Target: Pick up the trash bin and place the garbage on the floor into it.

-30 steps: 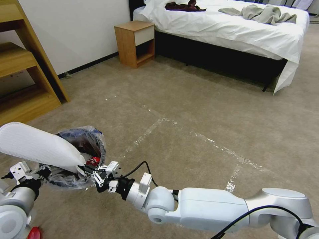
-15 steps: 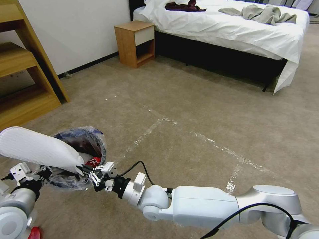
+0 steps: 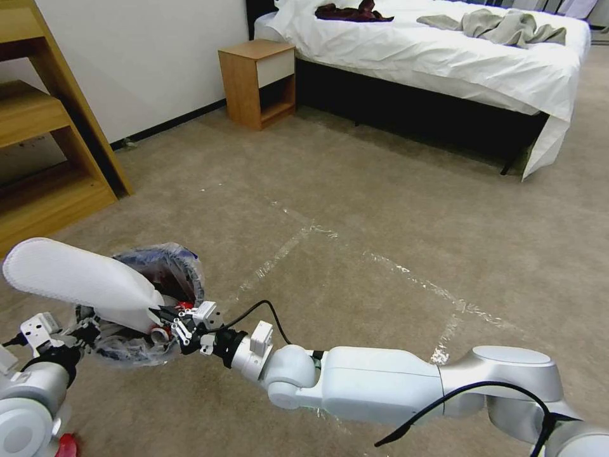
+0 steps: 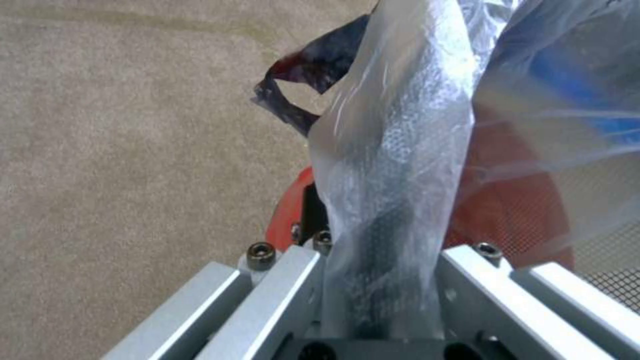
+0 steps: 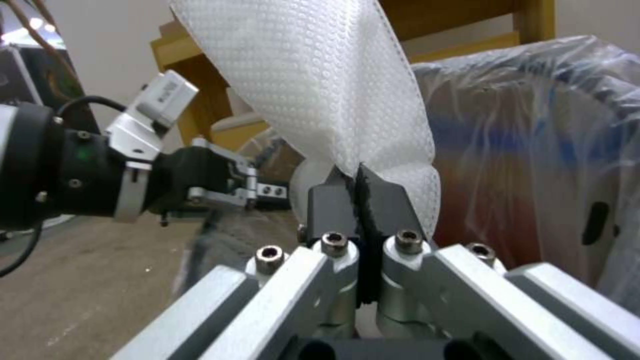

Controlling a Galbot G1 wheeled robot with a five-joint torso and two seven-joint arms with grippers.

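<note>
Beige carpet [image 3: 355, 209] with shiny tape strips [image 3: 279, 254] runs to a bed [image 3: 444, 57] and a wooden nightstand [image 3: 257, 82] in the head view. Low at the left of that view, the trash bin [image 3: 162, 279] is held off the carpet, its bag liner puffed around the rim. The right gripper [image 3: 166, 315] reaches across to the bin's mouth, pinching one end of a white slipper [image 3: 76, 279] that slants up and away over the rim. The left gripper [image 3: 76, 333] sits at the bin's near side, under the slipper; its fingers are hidden there.

Left wrist view: the bin's red wall [image 4: 513, 200] lies just beyond the fingers, which are pressed together on a bunched fold of clear liner [image 4: 400, 150] and the rim behind it. Carpet fills the background.

Right wrist view: both black pads [image 5: 360, 200] are clamped flat on the slipper's dimpled edge [image 5: 320, 80]. The lined bin [image 5: 533, 165] stands right beside them, and the left gripper [image 5: 267, 187] shows farther off against a wooden shelf [image 5: 200, 100].
</note>
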